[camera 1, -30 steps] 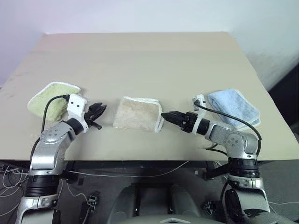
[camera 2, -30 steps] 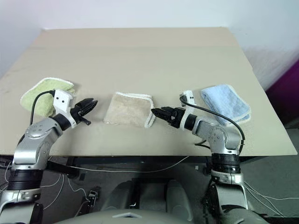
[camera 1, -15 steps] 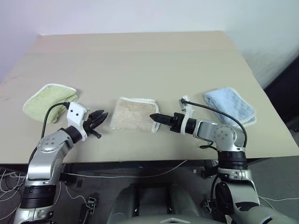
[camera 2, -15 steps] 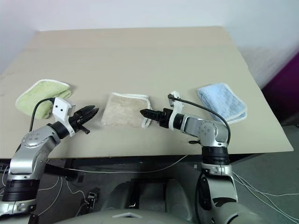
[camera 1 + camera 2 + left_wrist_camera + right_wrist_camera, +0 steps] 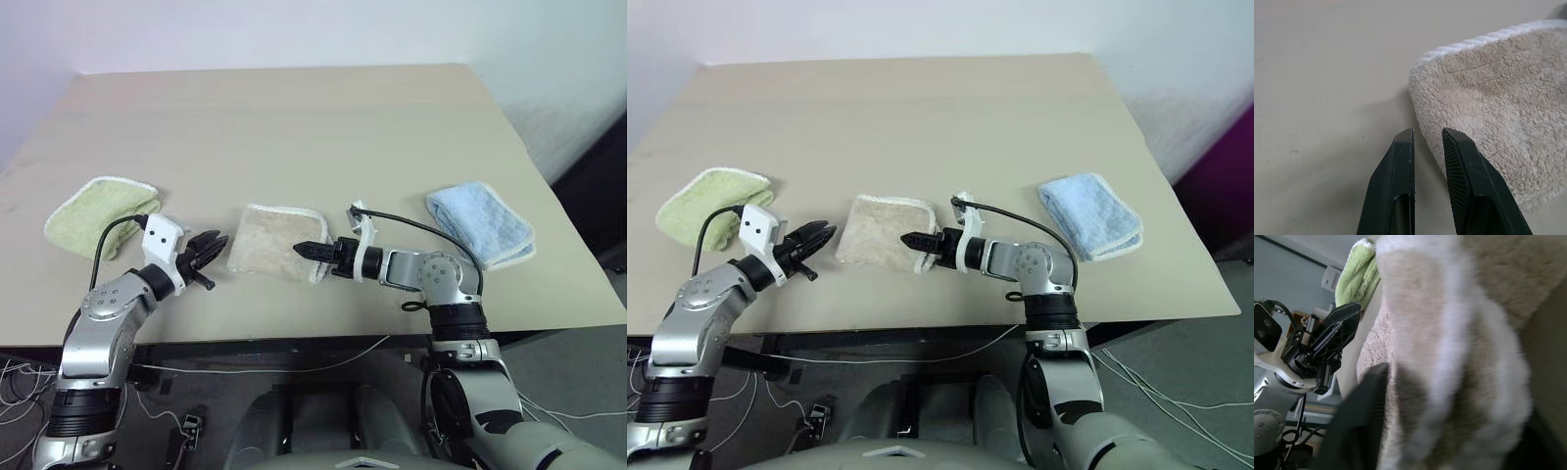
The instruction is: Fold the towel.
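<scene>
The towel [image 5: 274, 240], beige with white edging, lies folded at the middle of the table's near side. My right gripper [image 5: 304, 251] reaches in from the right, over the towel's right edge. In the right wrist view that white-edged fold [image 5: 1449, 333] fills the space between the two fingers [image 5: 1359, 426], which are closing on it. Just off the towel's left edge, my left gripper [image 5: 211, 247] hovers over bare table. The left wrist view shows its fingers [image 5: 1400, 166] a narrow gap apart with nothing between them, and the towel corner [image 5: 1488, 98] beside them.
A small light-green folded cloth [image 5: 95, 213] lies at the left of the tan table [image 5: 294, 117]. At the right lies a small light-blue folded cloth [image 5: 480, 224]. The table's front edge runs just below both grippers.
My right gripper has slid left from beside the towel onto its right edge, and its fingers are closing on the fold. The left gripper has stayed put; the camera view has shifted.
</scene>
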{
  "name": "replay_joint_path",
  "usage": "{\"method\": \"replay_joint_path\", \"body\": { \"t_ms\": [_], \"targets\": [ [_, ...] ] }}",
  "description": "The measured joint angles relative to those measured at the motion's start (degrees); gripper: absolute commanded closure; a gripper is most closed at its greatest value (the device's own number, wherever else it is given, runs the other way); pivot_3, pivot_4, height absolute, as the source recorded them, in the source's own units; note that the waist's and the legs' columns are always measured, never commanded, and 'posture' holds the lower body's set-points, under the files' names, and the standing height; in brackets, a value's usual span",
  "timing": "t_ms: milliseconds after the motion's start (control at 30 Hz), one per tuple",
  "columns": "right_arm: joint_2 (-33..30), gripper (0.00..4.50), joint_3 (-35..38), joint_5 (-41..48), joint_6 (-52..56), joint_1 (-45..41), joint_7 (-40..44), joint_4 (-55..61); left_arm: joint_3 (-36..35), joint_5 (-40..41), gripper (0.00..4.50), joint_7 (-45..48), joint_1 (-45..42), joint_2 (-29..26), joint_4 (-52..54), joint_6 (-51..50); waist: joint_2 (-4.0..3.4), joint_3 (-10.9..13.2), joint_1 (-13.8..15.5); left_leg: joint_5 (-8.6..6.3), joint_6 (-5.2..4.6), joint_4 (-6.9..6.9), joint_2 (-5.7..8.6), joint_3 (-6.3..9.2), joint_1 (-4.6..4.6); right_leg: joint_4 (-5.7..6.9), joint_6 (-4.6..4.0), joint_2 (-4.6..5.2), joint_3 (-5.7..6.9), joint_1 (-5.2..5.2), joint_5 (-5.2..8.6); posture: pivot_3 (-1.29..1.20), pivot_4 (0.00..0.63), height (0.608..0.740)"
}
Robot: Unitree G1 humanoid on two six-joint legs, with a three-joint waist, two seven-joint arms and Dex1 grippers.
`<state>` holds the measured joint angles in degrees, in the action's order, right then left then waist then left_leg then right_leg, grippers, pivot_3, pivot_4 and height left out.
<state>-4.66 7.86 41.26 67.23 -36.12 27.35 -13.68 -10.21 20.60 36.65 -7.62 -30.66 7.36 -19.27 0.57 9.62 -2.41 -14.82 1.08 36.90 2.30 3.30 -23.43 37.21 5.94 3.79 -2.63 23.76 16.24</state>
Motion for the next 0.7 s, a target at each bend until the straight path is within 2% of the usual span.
{"method": "replay_joint_path", "body": {
  "t_ms": [133, 167, 400, 500, 600, 700],
  "targets": [
    [0.4, 4.32, 1.8, 1.8, 1.0, 0.0, -0.1, 0.7, 0.4, 0.0, 3.58, -0.1, 0.0, 0.6, 0.0, 0.0, 0.0, 0.0, 0.0, 0.0, 0.0, 0.0, 0.0, 0.01, 0.0, 0.0, 0.0, 0.0, 0.0, -0.01, 0.0, 0.0, 0.15, 0.74],
    [0.5, 4.48, 2.2, 2.3, 1.2, 0.1, -0.4, 1.1, 0.4, 0.0, 3.58, -0.1, 0.0, 0.7, 0.0, 0.0, 0.0, 0.0, 0.0, 0.0, 0.0, 0.0, 0.0, 0.01, 0.0, 0.0, 0.0, 0.0, 0.0, -0.01, 0.0, 0.0, 0.15, 0.74],
    [1.4, 4.48, 5.9, 4.3, 1.1, 2.0, -2.9, 3.9, 1.0, -0.1, 3.58, 0.5, -1.0, 0.7, 0.0, 0.0, 0.0, 0.0, 0.2, 0.0, 0.0, 0.01, 0.02, 0.01, -0.02, 0.0, 0.0, 0.02, 0.0, 0.0, 0.0, 0.0, 0.15, 0.74],
    [0.8, 4.48, 11.1, 6.7, 0.0, 2.0, -5.5, 7.1, 1.7, -0.1, 3.58, 0.6, -1.4, 0.9, 0.0, 0.0, -0.01, 0.0, 0.3, 0.0, 0.0, 0.02, 0.03, 0.01, -0.04, -0.01, 0.0, 0.03, 0.01, 0.0, 0.0, 0.0, 0.15, 0.74],
    [-3.2, 4.48, 18.6, 10.3, -1.0, 0.9, -9.9, 10.0, 2.0, -0.1, 3.58, 0.7, -1.4, 0.9, -0.1, 0.0, -0.02, 0.0, 0.6, 0.0, 0.0, 0.05, 0.05, 0.01, -0.05, -0.01, 0.01, 0.05, 0.01, 0.0, 0.0, 0.0, 0.15, 0.74],
    [-9.7, 4.48, 26.9, 14.3, -1.4, -0.2, -15.0, 12.7, 2.9, -0.1, 3.58, 1.2, -1.9, 1.3, -0.7, 0.0, -0.07, 0.1, 1.4, 0.0, 0.0, 0.05, 0.07, -0.01, -0.06, -0.04, 0.01, 0.07, 0.01, -0.01, 0.0, 0.0, 0.15, 0.74]
  ]
}}
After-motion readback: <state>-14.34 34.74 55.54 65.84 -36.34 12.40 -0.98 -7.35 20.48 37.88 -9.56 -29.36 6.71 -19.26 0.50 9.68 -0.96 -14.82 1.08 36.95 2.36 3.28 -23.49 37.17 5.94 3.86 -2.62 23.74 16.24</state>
